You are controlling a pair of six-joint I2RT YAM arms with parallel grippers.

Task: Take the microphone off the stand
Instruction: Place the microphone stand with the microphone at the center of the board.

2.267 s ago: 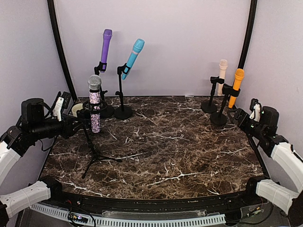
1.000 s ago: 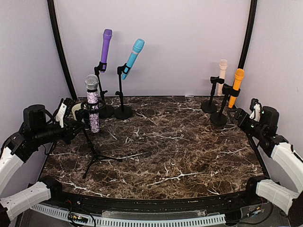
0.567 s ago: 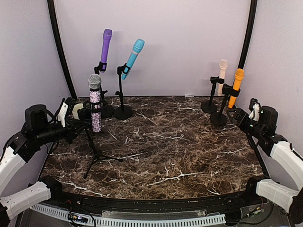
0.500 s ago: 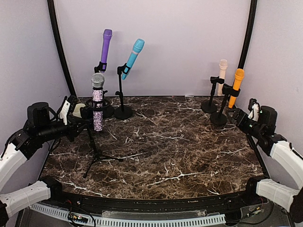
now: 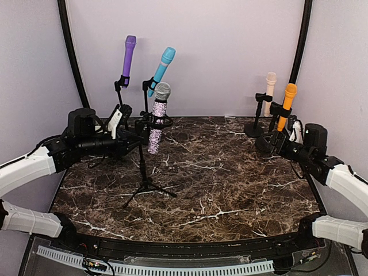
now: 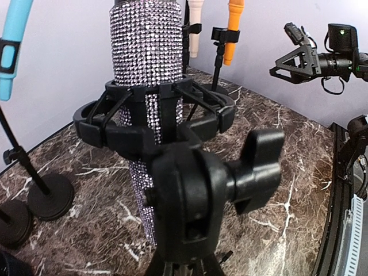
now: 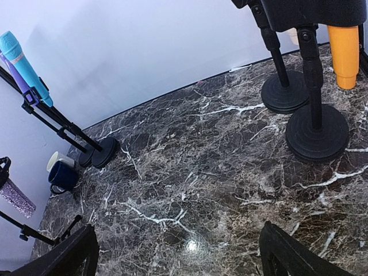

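On the left half of the dark marble worktop (image 5: 230,190), the left end effector (image 5: 133,141) is clamped tight on the pole of the tripod stand (image 5: 145,179), just under the cradle. The rhinestone microphone (image 5: 156,121) stands upright in that cradle, not yet out of it, silver mesh head on top.

From overhead you get the layout: three thin legs splayed on the stone, and a purple microphone (image 5: 128,54) and a blue microphone (image 5: 163,68) slanting on stands at the back wall. A cream microphone (image 5: 269,86) and an orange microphone (image 5: 287,104) stand at the right rear.

The left wrist camera gives what that view can't: row on row of tiny glittering studs on the barrel. It also shows the black ring cradle (image 6: 155,115) strung with elastic cords and a chunky wing knob (image 6: 256,167) at the joint. Its own fingertips show at the bottom edge.

Over on the right, the right end effector (image 5: 276,142) hovers near the orange microphone's stand, fingers spread wide with nothing between them. Its wrist camera catches two heavy round bases (image 7: 317,135). It also picks out a navy mug (image 7: 63,176) and a white cup (image 7: 57,160) by the far stands, which the overhead view doesn't show.
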